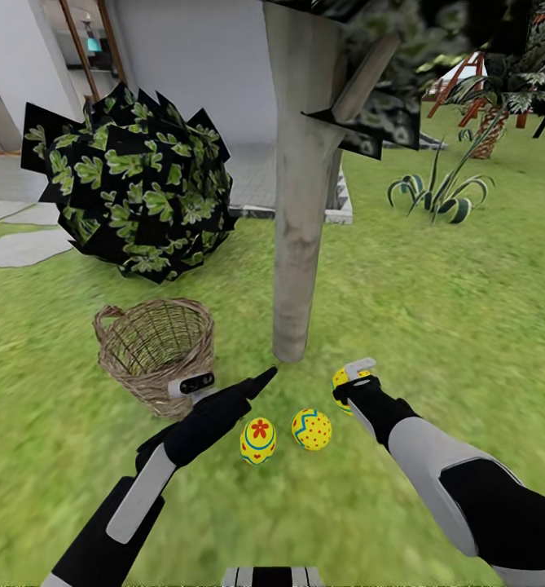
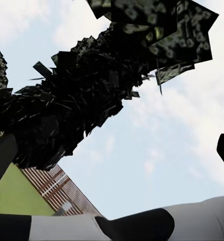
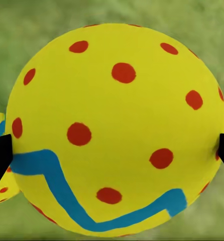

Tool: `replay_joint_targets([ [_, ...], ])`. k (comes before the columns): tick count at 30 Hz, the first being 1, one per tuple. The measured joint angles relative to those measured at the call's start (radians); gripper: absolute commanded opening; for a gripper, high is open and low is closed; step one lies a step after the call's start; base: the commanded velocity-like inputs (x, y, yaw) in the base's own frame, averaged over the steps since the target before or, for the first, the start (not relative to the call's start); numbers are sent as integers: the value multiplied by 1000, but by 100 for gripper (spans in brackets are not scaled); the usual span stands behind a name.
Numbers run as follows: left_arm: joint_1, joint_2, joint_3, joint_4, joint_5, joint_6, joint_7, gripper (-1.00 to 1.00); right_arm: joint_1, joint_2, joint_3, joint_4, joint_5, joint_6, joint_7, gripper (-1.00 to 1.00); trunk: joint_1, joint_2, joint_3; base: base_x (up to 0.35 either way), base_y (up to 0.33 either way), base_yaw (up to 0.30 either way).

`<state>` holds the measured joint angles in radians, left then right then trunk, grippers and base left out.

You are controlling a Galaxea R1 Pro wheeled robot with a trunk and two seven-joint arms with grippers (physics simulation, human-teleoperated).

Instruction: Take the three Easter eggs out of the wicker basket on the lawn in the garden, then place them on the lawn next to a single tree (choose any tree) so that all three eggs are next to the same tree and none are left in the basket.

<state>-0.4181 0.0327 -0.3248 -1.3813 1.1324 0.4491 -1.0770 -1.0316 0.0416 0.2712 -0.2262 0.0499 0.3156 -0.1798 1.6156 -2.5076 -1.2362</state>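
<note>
Two eggs [image 1: 286, 434] lie lower centre by the tree [image 1: 301, 244]; the right gripper [image 1: 349, 381] apparently clasps the third [image 3: 117, 130], basket [image 1: 154, 346] seemingly empty.

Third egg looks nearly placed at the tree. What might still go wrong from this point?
1. The right tool grips the third egg close beside the dotted egg; on release it may roll into that egg and nudge it.
2. The left tool hangs just above the flower egg; a careless move might knock it away from the tree.
3. The wicker basket stands close to the left arm, so a sweep may tip it.
</note>
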Motion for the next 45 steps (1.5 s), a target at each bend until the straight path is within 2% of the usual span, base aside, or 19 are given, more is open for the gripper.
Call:
replay_joint_targets([
  [15,2,2,-4,13,-1,-1,4,100,3,0,-3,-12,6,-13,9,-100,7,-4,-58,0,0,0],
  [30,2,8,-4,12,-2,-15,-3,100,2,-4,-4,-16,6,-13,9,-100,7,-4,-58,21,-77,0],
  [40,2,8,-4,11,-3,-11,3,100,1,-2,-4,-16,6,-5,-3,-100,11,-6,-97,0,0,0],
  [45,2,8,-4,13,-3,-11,3,100,1,-4,-4,-26,7,-12,-48,-100,13,-7,-116,0,0,0],
])
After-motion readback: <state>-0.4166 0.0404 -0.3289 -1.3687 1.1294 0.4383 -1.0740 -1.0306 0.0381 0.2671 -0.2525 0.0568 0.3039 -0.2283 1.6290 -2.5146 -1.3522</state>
